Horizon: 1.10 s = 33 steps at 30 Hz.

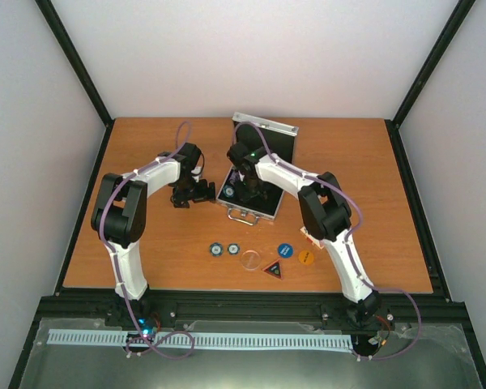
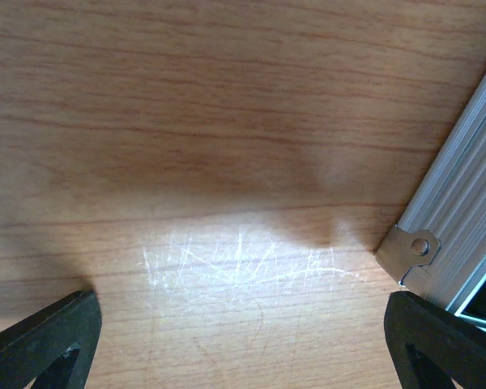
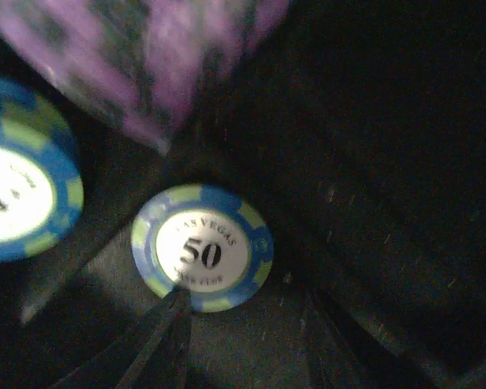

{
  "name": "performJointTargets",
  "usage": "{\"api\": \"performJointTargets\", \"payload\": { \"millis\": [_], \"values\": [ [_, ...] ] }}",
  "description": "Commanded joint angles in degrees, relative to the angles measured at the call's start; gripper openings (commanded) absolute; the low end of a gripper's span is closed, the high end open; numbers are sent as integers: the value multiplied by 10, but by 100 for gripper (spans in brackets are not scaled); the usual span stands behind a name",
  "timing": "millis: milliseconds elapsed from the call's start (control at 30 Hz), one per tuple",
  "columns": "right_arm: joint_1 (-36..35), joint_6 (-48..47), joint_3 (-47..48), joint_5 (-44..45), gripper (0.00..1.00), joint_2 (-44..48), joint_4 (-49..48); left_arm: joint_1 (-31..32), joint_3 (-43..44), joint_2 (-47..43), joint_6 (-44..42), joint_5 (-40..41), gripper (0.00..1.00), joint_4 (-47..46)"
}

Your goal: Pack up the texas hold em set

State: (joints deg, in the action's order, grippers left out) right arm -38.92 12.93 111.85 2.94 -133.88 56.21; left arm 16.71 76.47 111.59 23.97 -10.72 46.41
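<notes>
**Right gripper (image 3: 247, 312) low in the case (image 1: 253, 209), jaws parted and empty**

We see its two fingers apart with nothing between them. One fingertip (image 3: 170, 324) just touches the rim of a blue chip (image 3: 202, 247) marked 50. That chip lies flat on the black lining, with a second chip (image 3: 20, 203) beside it at the left and a purple blur above that we cannot name for sure.

We judge the chips light, stiff and smooth-faced. Lying flat they give little to pinch, so we would take one across its edge, with a finger on each side of the rim, or tip it up first.

We find the case open at the middle back of the table (image 1: 146, 146), lid up, handle (image 1: 241, 217) toward the arms. In front of it lie two loose chips (image 1: 215, 249), a clear disc (image 1: 249, 260), a triangular button (image 1: 274, 270), a blue button (image 1: 284, 250) and an orange button (image 1: 306, 257), all not yet packed.

We see the left gripper (image 2: 243, 348) hanging wide open and empty over bare wood, just beside the case's corner.
</notes>
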Motion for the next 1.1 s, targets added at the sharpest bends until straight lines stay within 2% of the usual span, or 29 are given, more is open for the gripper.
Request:
{"api": "performJointTargets", "payload": {
  "millis": [0, 167, 500, 533, 633, 733, 900, 1067],
  "values": [
    [-1, -10, -81, -13, 39, -6, 10, -9, 9, 23, -13, 4, 99, 3],
    [1, -19, -137, -5, 39, 30, 8, -14, 21, 23, -12, 7, 99, 6],
    [4, -19, -184, 15, 39, 72, 11, -16, 40, 27, -9, 7, 99, 11],
    [6, -19, -182, 19, 41, 75, 10, -16, 38, 27, -9, 6, 99, 10],
    [9, -23, -159, 16, 57, 80, 3, -16, 37, 27, -9, 4, 98, 8],
    [9, -22, -115, -2, 65, 75, 4, -16, 33, 25, -10, 6, 99, 6],
    [9, -12, -54, -43, 69, 54, 13, -17, 25, 19, -10, 5, 99, 2],
    [9, -1, -39, -75, 69, 41, 10, -18, 23, 17, -10, 2, 99, 0]
  ]
}}
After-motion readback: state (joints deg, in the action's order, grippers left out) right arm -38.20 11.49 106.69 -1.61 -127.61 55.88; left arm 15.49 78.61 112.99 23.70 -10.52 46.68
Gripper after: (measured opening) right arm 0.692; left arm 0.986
